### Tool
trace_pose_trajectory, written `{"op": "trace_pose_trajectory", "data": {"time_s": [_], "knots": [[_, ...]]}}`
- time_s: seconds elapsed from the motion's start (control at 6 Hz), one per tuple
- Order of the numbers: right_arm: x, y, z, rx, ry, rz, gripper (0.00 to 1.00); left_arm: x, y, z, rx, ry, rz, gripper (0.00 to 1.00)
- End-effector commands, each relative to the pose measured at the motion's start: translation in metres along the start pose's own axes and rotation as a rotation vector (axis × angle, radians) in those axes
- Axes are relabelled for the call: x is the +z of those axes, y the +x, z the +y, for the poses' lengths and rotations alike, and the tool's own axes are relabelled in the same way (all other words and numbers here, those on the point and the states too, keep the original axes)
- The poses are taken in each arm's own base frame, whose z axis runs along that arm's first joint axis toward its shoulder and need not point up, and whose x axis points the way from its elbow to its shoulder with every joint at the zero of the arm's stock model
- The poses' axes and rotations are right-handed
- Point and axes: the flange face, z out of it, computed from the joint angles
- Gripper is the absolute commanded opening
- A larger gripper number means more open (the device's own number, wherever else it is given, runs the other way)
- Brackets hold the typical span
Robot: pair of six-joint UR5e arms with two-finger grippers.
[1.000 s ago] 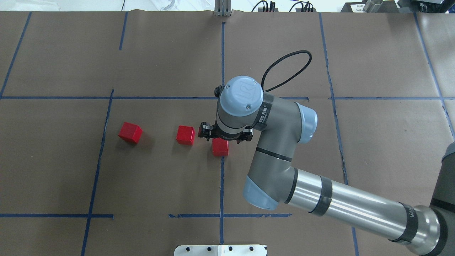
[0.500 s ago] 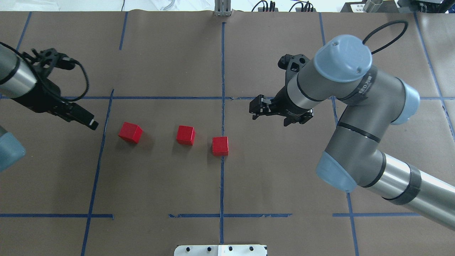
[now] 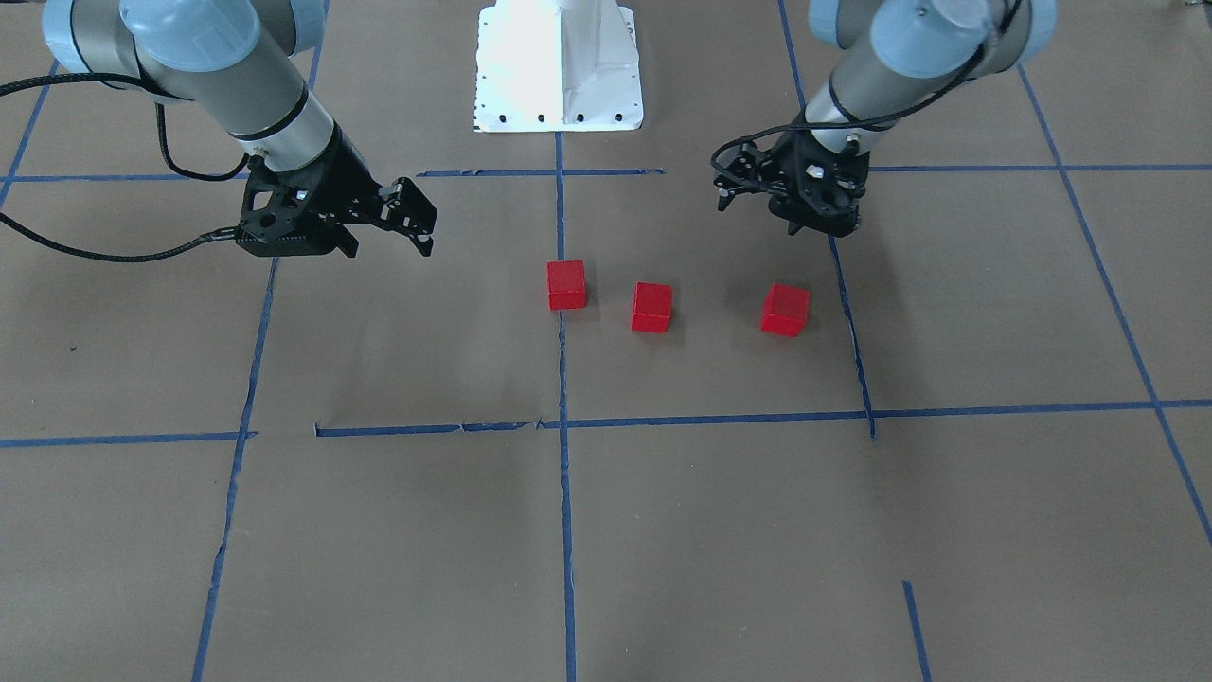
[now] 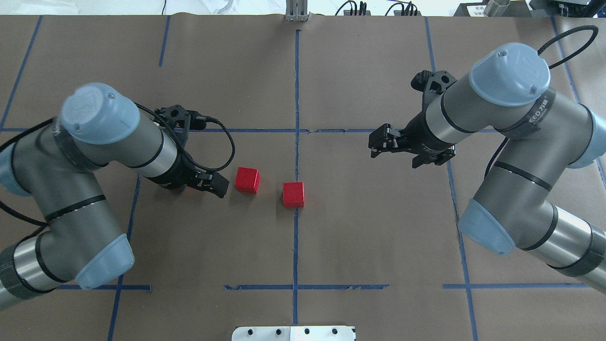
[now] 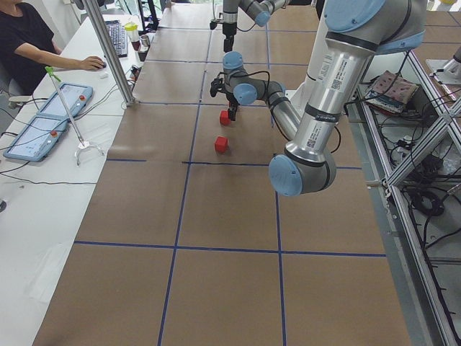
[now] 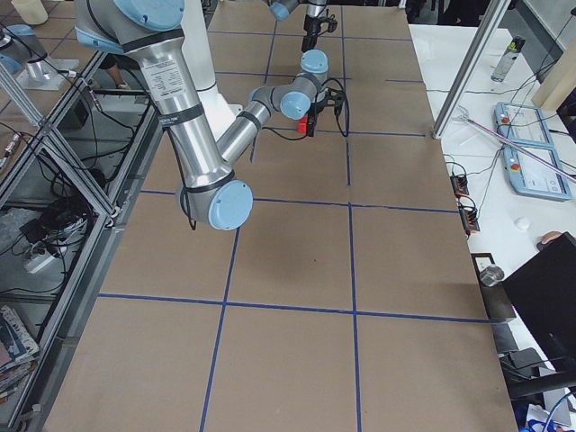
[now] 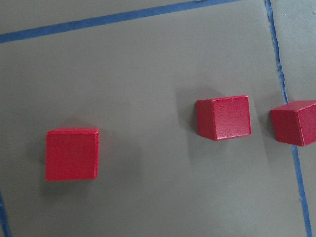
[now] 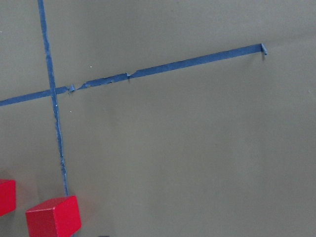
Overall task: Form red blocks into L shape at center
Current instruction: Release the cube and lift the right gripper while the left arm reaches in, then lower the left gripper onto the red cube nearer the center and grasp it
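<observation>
Three matte, sharp-edged red blocks (image 3: 566, 285) lie in a loose row on the brown paper center (image 4: 331, 213), one on the blue tape line (image 4: 295, 246). Overhead, the left arm (image 4: 94, 142) hides the third cube (image 3: 785, 311), which the front camera shows. The right gripper (image 4: 374, 144) hovers spread and empty, and the left gripper (image 3: 820, 225) is also open and empty.

3 separate red blocks (image 3: 651, 307) across center (image 3: 426, 341)
</observation>
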Motion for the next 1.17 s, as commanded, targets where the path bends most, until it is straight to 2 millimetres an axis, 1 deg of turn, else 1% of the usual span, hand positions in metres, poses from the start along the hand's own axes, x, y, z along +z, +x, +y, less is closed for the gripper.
{"op": "trace_pose_trajectory", "data": {"time_s": [0.0, 0.17, 0.33, 0.5, 0.67, 1.0], "knots": [[-0.001, 0.008, 0.004, 0.001, -0.003, 0.005, 1.00, 0.038, 0.024, -0.021, -0.038, 0.009, -0.050, 1.00], [-0.001, 0.009, 0.004, 0.001, -0.001, 0.006, 1.00, 0.046, 0.021, -0.030, -0.043, 0.042, -0.087, 1.00], [-0.001, 0.009, 0.004, 0.001, 0.000, 0.006, 1.00, 0.056, 0.033, -0.044, -0.050, 0.044, -0.099, 1.00], [-0.001, 0.009, 0.004, 0.002, 0.001, 0.008, 1.00, 0.061, 0.036, -0.048, -0.092, 0.054, -0.110, 1.00], [0.000, 0.010, 0.003, 0.003, 0.002, 0.010, 1.00, 0.068, 0.040, -0.058, -0.099, 0.075, -0.131, 1.00], [0.001, 0.012, 0.003, 0.005, 0.002, 0.012, 1.00, 0.075, 0.046, -0.064, -0.118, 0.083, -0.121, 1.00]]}}
